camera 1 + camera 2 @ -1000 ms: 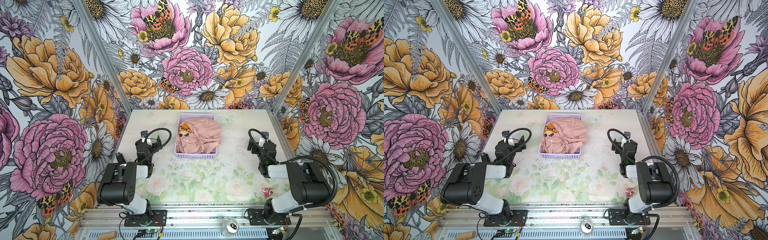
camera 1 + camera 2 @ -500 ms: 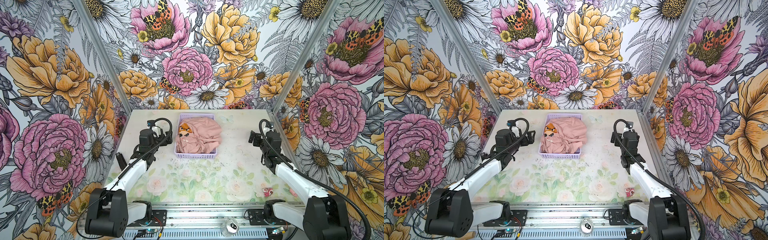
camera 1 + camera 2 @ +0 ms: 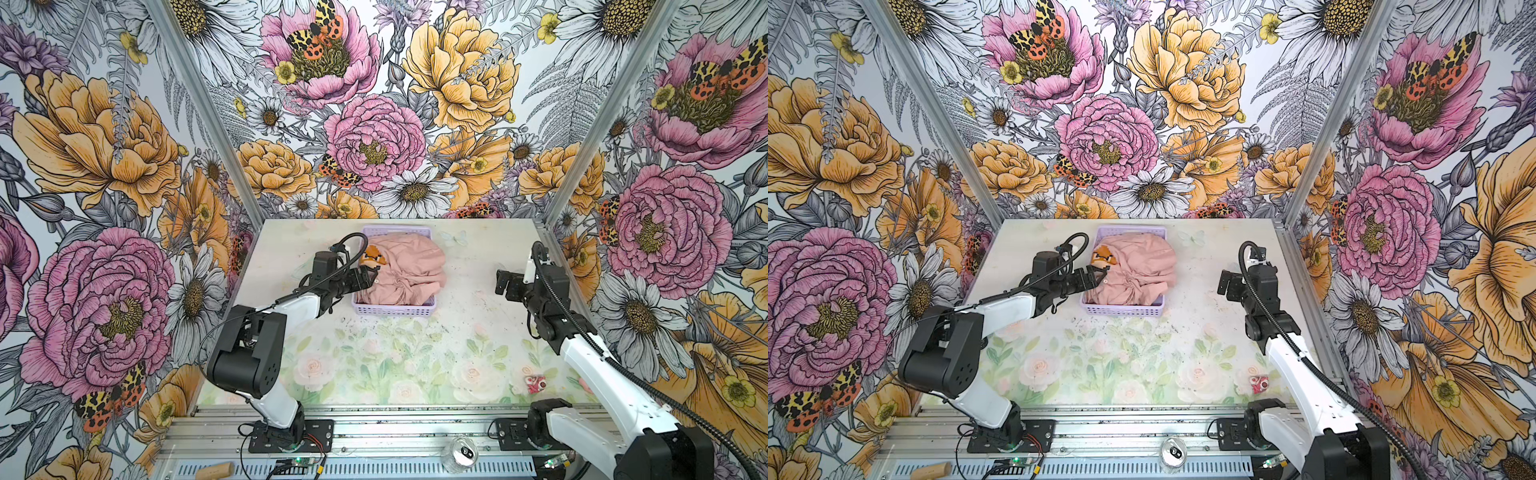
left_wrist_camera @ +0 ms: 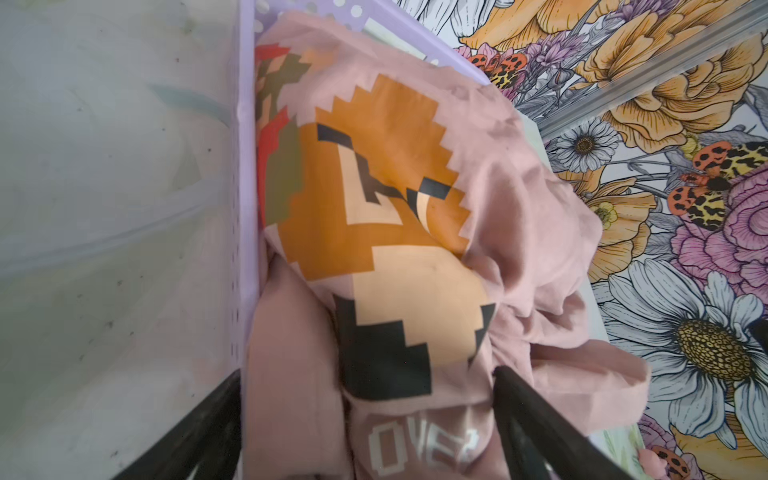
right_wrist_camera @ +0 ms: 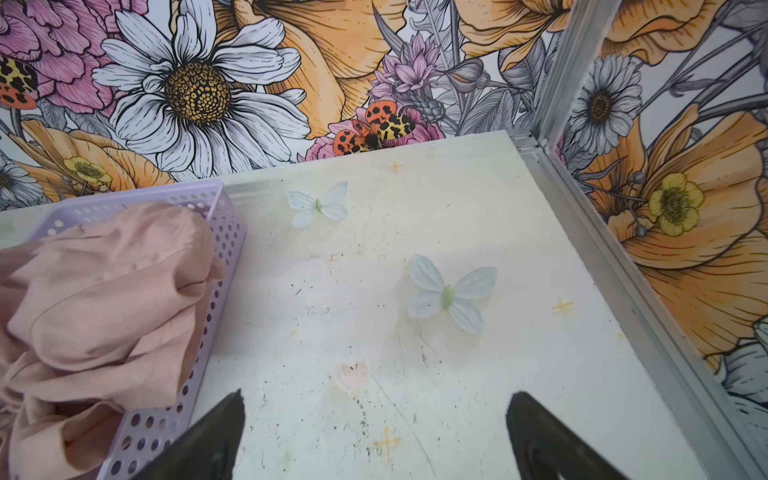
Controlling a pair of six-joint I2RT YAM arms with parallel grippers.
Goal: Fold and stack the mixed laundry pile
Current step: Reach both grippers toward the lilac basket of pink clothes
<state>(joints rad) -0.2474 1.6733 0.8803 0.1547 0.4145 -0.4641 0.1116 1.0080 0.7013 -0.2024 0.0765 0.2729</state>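
In both top views the laundry pile (image 3: 405, 270) (image 3: 1133, 270) sits heaped in the lavender basket (image 3: 395, 309) at 12 o'clock on the table (image 3: 415, 353), the dusty-pink cloth mounded above the rim. The T-shirt (image 3: 374, 258) shows its orange pixel print at about 10 o'clock of the heap. The left gripper (image 3: 370, 276) hangs at the basket's 9 o'clock edge with its jaws spread wide over the cloth, gripping nothing. The right gripper (image 3: 505, 284) is well off the basket at 3 o'clock, over bare table, its jaws also wide and empty. In the left wrist view the print fills the middle of the frame. One of the two dark fingers (image 4: 540, 424) rests against pink cloth and the other is at the basket's wall. The white lettering (image 4: 424, 444) lies between them, and the gap is broad. In the right wrist view both fingers (image 5: 208, 436) stand far apart above bare tabletop, beside a corner of the basket with a pink garment (image 5: 104, 299) bulging over it.
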